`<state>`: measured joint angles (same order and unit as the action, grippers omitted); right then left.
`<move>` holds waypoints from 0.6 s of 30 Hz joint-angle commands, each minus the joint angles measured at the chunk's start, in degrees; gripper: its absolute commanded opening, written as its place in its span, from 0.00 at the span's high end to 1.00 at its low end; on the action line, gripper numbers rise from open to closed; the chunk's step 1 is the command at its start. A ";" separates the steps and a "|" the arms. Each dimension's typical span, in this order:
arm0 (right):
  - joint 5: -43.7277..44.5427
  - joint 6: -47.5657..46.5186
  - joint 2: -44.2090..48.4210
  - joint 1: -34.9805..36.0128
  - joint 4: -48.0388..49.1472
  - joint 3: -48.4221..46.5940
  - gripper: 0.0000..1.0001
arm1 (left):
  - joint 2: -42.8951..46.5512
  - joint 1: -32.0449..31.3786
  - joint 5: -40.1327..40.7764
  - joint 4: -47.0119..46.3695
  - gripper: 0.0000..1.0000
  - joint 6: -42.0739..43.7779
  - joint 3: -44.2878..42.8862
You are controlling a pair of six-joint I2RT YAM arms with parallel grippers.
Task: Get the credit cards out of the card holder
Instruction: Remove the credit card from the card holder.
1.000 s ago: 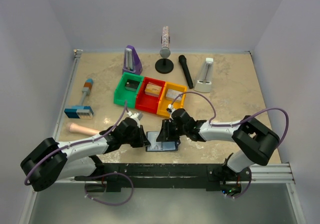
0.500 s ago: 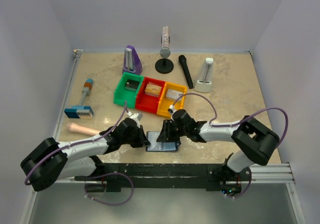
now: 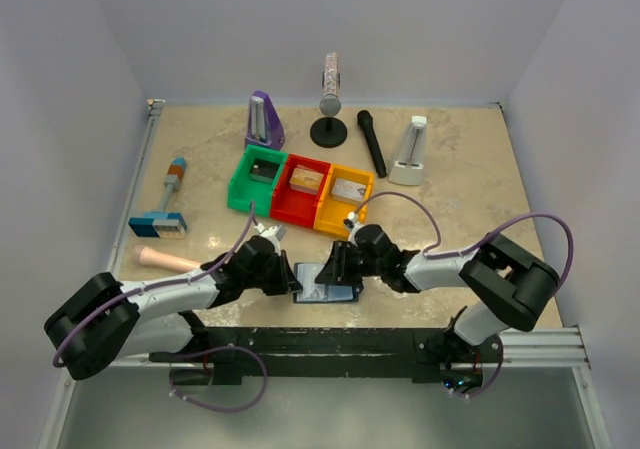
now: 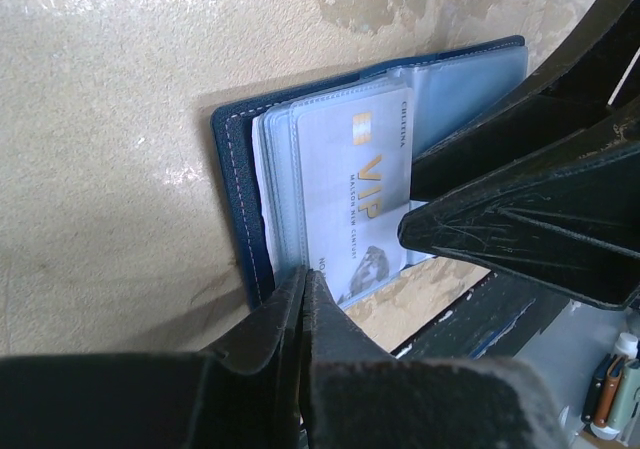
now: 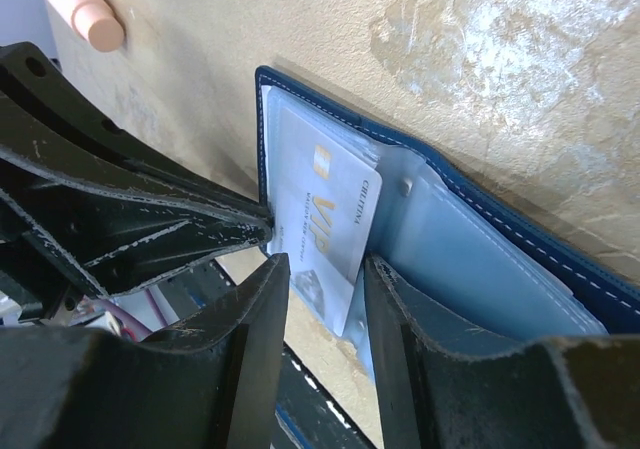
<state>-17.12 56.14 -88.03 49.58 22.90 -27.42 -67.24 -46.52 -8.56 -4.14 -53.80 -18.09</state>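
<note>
The card holder (image 3: 340, 293) lies open near the table's front edge, navy outside (image 4: 232, 199) and pale blue pockets inside (image 5: 500, 269). A pale grey credit card (image 4: 350, 189) printed "VIP" sticks out of its pockets toward the holder's fold. My right gripper (image 5: 325, 261) is part open at that card (image 5: 330, 209), one fingertip on the pockets beside it. My left gripper (image 4: 303, 274) is shut, its tip pressed on the pocket stack by the holder's navy border. In the top view the two grippers, left (image 3: 293, 281) and right (image 3: 335, 272), meet over the holder. No other card shows.
Green (image 3: 257, 177), red (image 3: 303, 187) and yellow (image 3: 345, 197) bins stand just behind the grippers. Further back are a purple metronome (image 3: 264, 121), a white metronome (image 3: 410, 154), a black microphone (image 3: 372, 141) and a stand (image 3: 329, 119). At left lie a blue-and-white block (image 3: 157, 224) and a pink rod (image 3: 165, 259).
My left jaws have closed the last bit. The right wrist has shifted slightly right and toward the front edge, its jaws holding the same width.
</note>
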 commanded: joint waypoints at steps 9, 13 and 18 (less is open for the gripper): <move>-2.38 3.27 -2.23 -0.80 19.63 5.71 0.60 | -4.03 0.20 2.32 1.33 1.00 0.19 2.62; -3.35 3.63 -3.46 -0.98 24.82 6.85 0.59 | -4.47 0.20 2.32 0.80 1.00 -0.08 2.88; -4.93 3.80 -4.60 -0.98 27.81 6.94 0.59 | -4.74 0.21 2.32 0.45 1.00 -0.08 2.97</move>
<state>-17.96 58.89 -91.55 47.83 43.16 -20.27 -69.38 -46.46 -9.39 -7.94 -54.87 -17.65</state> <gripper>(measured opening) 0.407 0.012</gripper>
